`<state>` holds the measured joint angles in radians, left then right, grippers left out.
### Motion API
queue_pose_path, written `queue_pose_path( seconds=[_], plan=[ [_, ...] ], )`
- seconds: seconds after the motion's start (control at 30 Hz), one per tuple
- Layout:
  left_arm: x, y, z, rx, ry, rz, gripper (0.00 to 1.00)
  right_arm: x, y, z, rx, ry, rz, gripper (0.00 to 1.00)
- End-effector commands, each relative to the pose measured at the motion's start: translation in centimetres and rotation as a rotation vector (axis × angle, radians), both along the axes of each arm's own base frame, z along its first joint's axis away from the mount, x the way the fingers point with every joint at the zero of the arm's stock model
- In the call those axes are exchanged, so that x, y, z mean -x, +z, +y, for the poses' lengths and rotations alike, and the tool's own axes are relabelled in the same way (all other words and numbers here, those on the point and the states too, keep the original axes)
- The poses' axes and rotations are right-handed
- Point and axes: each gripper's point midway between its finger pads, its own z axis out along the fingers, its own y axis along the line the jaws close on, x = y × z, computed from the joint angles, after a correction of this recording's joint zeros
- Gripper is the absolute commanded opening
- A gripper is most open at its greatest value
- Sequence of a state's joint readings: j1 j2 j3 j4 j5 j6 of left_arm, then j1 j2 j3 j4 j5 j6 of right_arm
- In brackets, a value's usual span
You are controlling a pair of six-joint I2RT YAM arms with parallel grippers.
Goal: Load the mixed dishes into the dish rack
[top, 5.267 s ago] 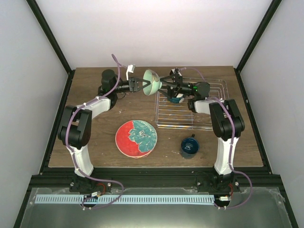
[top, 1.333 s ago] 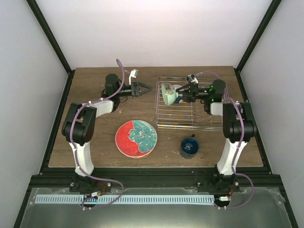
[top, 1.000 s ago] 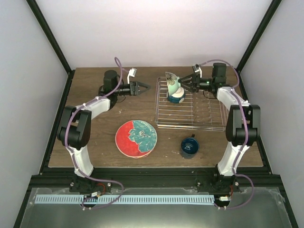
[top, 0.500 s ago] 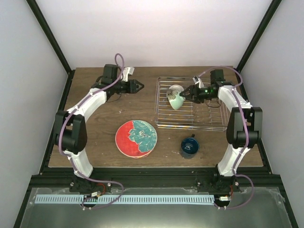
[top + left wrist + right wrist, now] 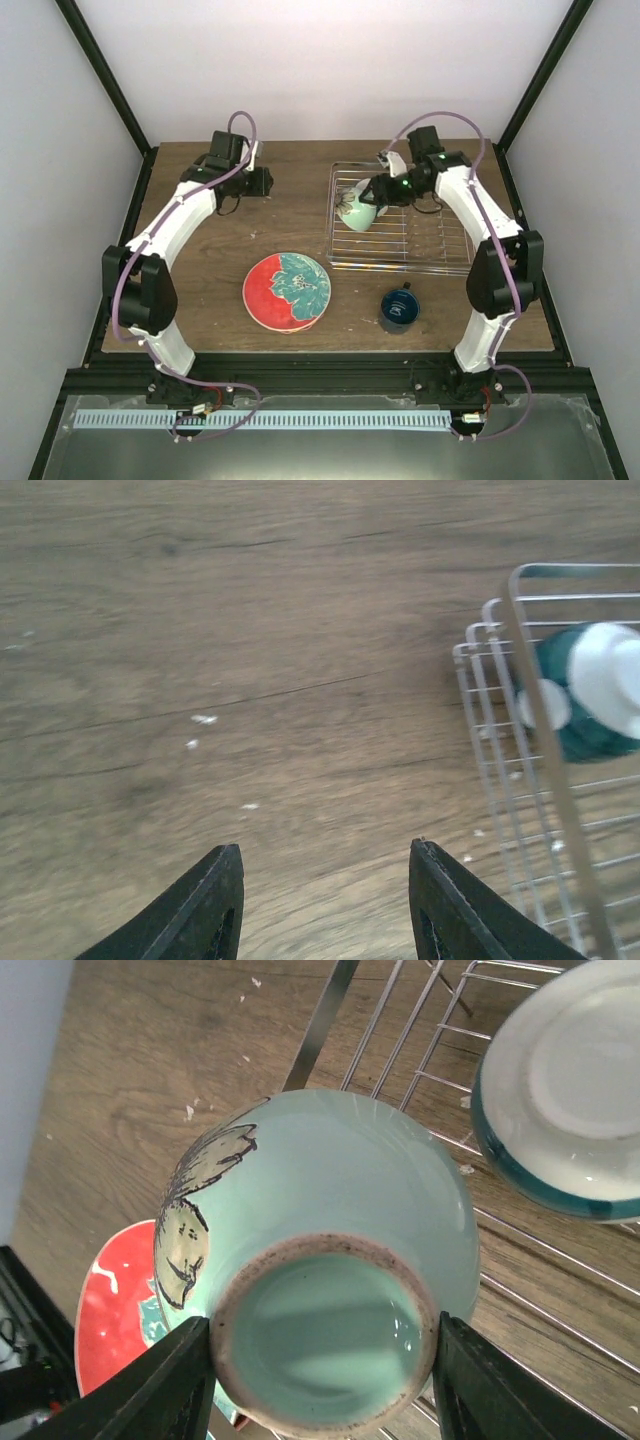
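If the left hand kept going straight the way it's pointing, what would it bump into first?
Most likely the bare wooden table ahead of the left hand; the dish rack lies off to one side. Depth is unclear.

The left arm (image 5: 180, 212) and right arm (image 5: 472, 205) were white shells between black joint housings, each trailing a purple cable (image 5: 243, 122), with a green light (image 5: 401, 183) on the right wrist and black wedge-shaped fingers (image 5: 205, 912) on the left gripper (image 5: 325, 850).
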<state>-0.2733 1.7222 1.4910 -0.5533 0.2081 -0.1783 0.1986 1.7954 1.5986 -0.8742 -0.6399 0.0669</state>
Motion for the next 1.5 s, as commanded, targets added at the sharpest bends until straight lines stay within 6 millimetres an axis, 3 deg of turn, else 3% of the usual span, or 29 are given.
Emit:
queue_pose_path(
  seconds=[0.0, 0.1, 0.3, 0.63, 1.03, 1.2, 1.47],
  plan=[
    [1.2, -0.3, 4.4, -0.197, 0.132, 0.047, 0.48, -0.5, 0.5, 1.5, 0.144, 0.033, -0.061, 0.44],
    [2.1, -0.7, 5.6, -0.255, 0.160, 0.080, 0.48, -0.7, -0.6, 2.2, 0.233, 0.037, -0.057, 0.44],
    [3.4, -0.8, 6.8, -0.295, 0.185, 0.089, 0.48, -1.3, -3.0, 1.8, 0.380, 0.007, -0.034, 0.45],
    [3.5, -1.3, 6.7, -0.308, 0.166, 0.096, 0.48, -1.8, -3.5, 1.5, 0.437, -0.011, -0.042, 0.45],
    [4.0, -2.8, 6.8, -0.331, 0.152, 0.137, 0.48, -2.7, -6.5, 4.7, 0.539, 0.028, -0.078, 0.50],
    [4.5, -3.0, 7.1, -0.339, 0.155, 0.144, 0.48, -2.9, -7.5, 4.3, 0.604, 0.018, -0.065, 0.60],
    [5.6, -3.7, 7.1, -0.335, 0.143, 0.174, 0.48, -2.3, -5.2, 4.3, 0.574, 0.024, -0.098, 0.81]
  ],
)
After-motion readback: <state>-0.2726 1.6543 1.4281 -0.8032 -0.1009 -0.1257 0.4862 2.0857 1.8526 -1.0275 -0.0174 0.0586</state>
